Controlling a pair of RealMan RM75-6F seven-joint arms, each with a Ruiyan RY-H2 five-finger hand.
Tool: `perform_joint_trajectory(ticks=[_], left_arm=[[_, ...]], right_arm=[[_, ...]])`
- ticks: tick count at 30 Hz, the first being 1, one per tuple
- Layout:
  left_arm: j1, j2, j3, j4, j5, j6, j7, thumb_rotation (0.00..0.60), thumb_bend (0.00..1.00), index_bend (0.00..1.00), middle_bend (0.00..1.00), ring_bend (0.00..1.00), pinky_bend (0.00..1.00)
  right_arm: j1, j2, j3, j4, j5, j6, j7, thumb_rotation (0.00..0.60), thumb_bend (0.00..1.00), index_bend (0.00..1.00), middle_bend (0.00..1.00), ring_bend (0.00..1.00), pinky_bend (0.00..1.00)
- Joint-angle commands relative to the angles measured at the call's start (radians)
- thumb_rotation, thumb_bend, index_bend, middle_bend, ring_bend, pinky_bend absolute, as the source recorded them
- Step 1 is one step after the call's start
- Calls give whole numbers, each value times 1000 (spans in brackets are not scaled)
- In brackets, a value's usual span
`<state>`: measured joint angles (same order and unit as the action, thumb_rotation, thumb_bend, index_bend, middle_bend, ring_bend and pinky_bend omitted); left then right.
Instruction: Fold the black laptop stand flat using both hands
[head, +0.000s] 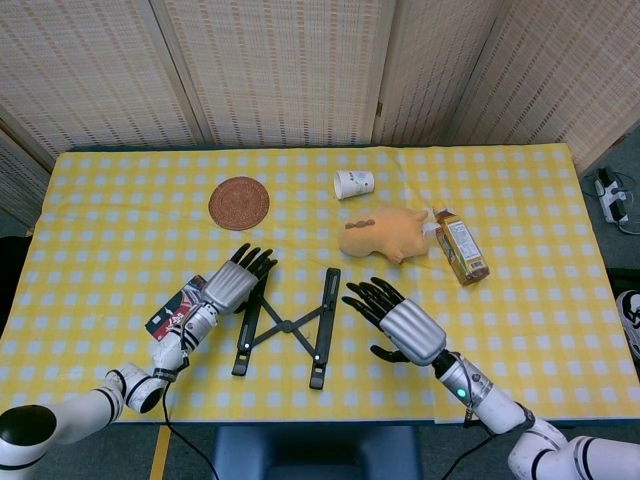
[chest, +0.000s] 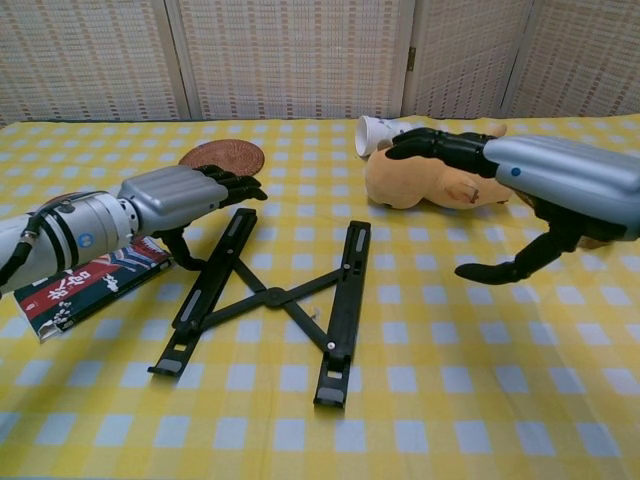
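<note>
The black laptop stand (head: 288, 325) lies unfolded on the yellow checked cloth, two long rails joined by crossed struts (chest: 275, 295). My left hand (head: 232, 285) reaches in from the left with fingers stretched out over the far end of the left rail (chest: 215, 285), touching it; the thumb hangs down beside that rail. It holds nothing. My right hand (head: 400, 325) hovers just right of the right rail (chest: 345, 300), apart from it, fingers spread and thumb lowered. In the chest view the left hand (chest: 180, 195) and right hand (chest: 520, 170) flank the stand.
A red and black packet (head: 180, 308) lies under my left wrist. Further back are a round woven coaster (head: 239, 203), a paper cup on its side (head: 354, 184), a tan plush toy (head: 385, 233) and a brown drink bottle (head: 461, 247) lying flat.
</note>
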<state>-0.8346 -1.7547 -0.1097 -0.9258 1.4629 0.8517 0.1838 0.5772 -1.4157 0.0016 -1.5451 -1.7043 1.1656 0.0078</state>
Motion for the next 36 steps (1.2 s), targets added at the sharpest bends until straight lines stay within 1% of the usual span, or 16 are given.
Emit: perform_joint_trajectory(ticks=[1,2,3,4,5,6,8,10,13,18,25,31,36], left_arm=[[-3,-8,6,11,-3,-4,-16,600,250,51,22,0,0],[-3,-10,8,13,-4,-5,-21,600,250,51,22,0,0],[-3,-11,10,14,-4,-6,-26,600,249,50,20,0,0],[-3,-11,12,14,-3,-7,-31,600,247,50,19,0,0],[-4,-12,16,17,-2,-8,-33,600,245,49,16,0,0],[-4,-13,17,19,-2,-9,-35,600,241,48,15,0,0],[-5,-17,17,23,-5,-9,-42,600,232,46,12,0,0],[-6,-20,17,24,-9,-10,-54,600,223,43,10,0,0],[-8,-23,19,28,-11,-12,-63,600,209,42,7,0,0],[-9,-27,20,31,-19,-18,-72,600,199,35,4,0,0],[-8,-26,23,30,-25,-19,-93,600,197,35,2,0,0],[-4,-25,26,30,-28,-16,-108,600,197,35,2,0,0],[-1,-23,26,28,-34,-16,-119,600,196,35,1,0,0]], right_arm=[[14,-50,0,70,-31,-7,-98,600,307,0,18,19,0],[16,-65,4,89,-39,1,-126,600,307,0,42,41,0],[18,-81,9,108,-46,7,-149,600,307,13,114,103,0],[22,-95,13,127,-51,9,-167,600,307,57,196,172,11],[30,-112,18,152,-55,6,-183,600,307,96,245,214,31],[38,-124,21,170,-61,4,-189,600,307,172,313,272,80],[57,-153,27,216,-76,1,-200,600,299,285,408,349,196],[74,-187,28,262,-93,4,-203,600,240,379,490,403,269],[94,-236,25,326,-115,13,-194,600,184,442,542,453,303],[121,-309,7,441,-156,32,-188,600,150,471,571,484,314],[126,-414,-34,612,-195,90,-147,600,150,480,585,498,319],[138,-474,-54,705,-205,114,-100,600,151,480,586,498,319],[149,-509,-60,757,-206,132,-83,600,150,480,586,497,319]])
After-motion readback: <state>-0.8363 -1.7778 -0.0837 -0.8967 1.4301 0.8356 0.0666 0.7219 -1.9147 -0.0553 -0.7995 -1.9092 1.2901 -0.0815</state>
